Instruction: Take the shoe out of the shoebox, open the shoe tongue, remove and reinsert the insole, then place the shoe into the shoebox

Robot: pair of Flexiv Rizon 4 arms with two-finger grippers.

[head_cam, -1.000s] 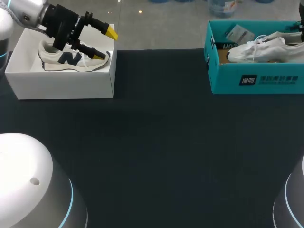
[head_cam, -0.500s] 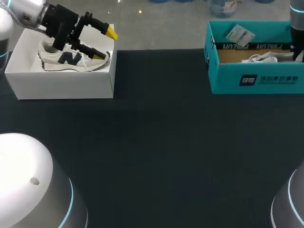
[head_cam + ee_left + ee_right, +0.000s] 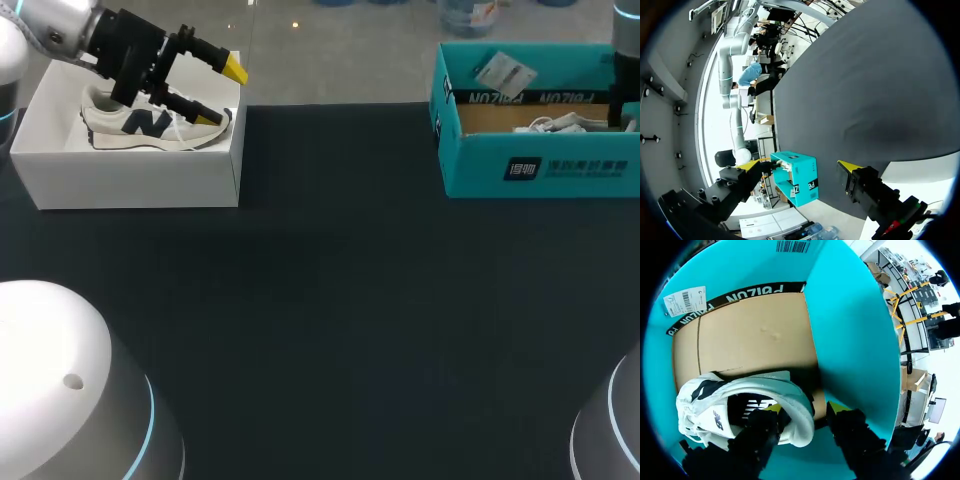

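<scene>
A white shoe (image 3: pixel 740 387) lies on the cardboard floor of the teal shoebox (image 3: pixel 850 330). My right gripper (image 3: pixel 805 408) straddles its heel rim, one finger inside the shoe opening and the other outside, with a gap showing at the outer finger, so it is open. In the head view only the laces and upper of the white shoe (image 3: pixel 555 124) show above the wall of the teal shoebox (image 3: pixel 540 165), and my right arm (image 3: pixel 625 50) comes down at its right end. My left gripper (image 3: pixel 221 93) hangs open over the white box.
A white box (image 3: pixel 130 185) at the far left holds a cream shoe (image 3: pixel 120 125) with a navy letter. A paper tag (image 3: pixel 503 70) lies in the teal box's back corner. The dark table (image 3: pixel 330 300) stretches between the two boxes.
My right arm has lowered the white shoe from above the teal box down into it, and its fingers have spread off the heel. The left arm has stayed still.
</scene>
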